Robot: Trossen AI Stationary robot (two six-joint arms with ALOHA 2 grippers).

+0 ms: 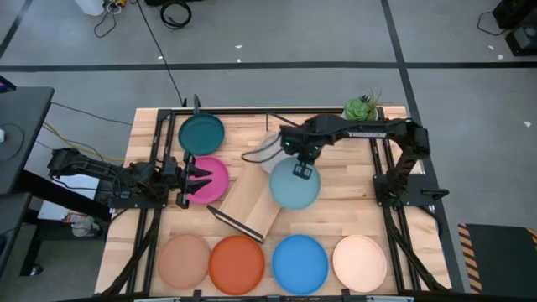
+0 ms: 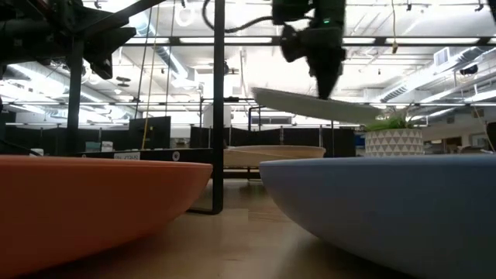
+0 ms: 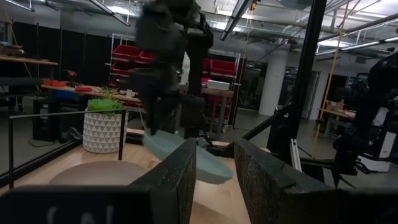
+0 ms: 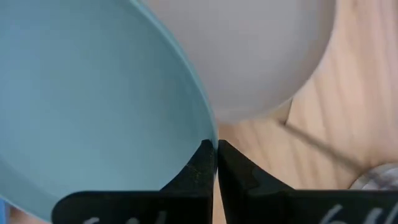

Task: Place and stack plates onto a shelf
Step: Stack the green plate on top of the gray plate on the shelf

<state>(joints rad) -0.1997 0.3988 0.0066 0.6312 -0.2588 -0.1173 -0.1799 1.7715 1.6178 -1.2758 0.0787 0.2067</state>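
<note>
My right gripper (image 1: pixel 302 171) is shut on the light blue plate (image 1: pixel 294 188) at mid-table, beside the tilted wooden shelf board (image 1: pixel 252 207). The grey plate (image 4: pixel 249 50) lies on the shelf board below and behind the blue one. My left gripper (image 1: pixel 198 178) is open and raised over the magenta plate (image 1: pixel 211 179), touching nothing. The teal plate (image 1: pixel 201 132) lies beyond it. Tan (image 1: pixel 185 260), orange (image 1: pixel 237 264), blue (image 1: pixel 299 264) and cream (image 1: pixel 359 262) plates lie in a row along the near edge. My right gripper pinches the light blue plate's rim (image 4: pixel 204 138) between its two fingers, at the plate's far edge. The fingers (image 2: pixel 325 77) come from above, pointing down. The plate (image 2: pixel 310 105) is lifted clear of the table and hangs tilted.
A small white pot with a green plant (image 1: pixel 362 107) stands at the table's far right corner. Black frame bars (image 1: pixel 379 159) run along both sides of the table. Bare wood (image 1: pixel 352 210) shows to the right of the held plate.
</note>
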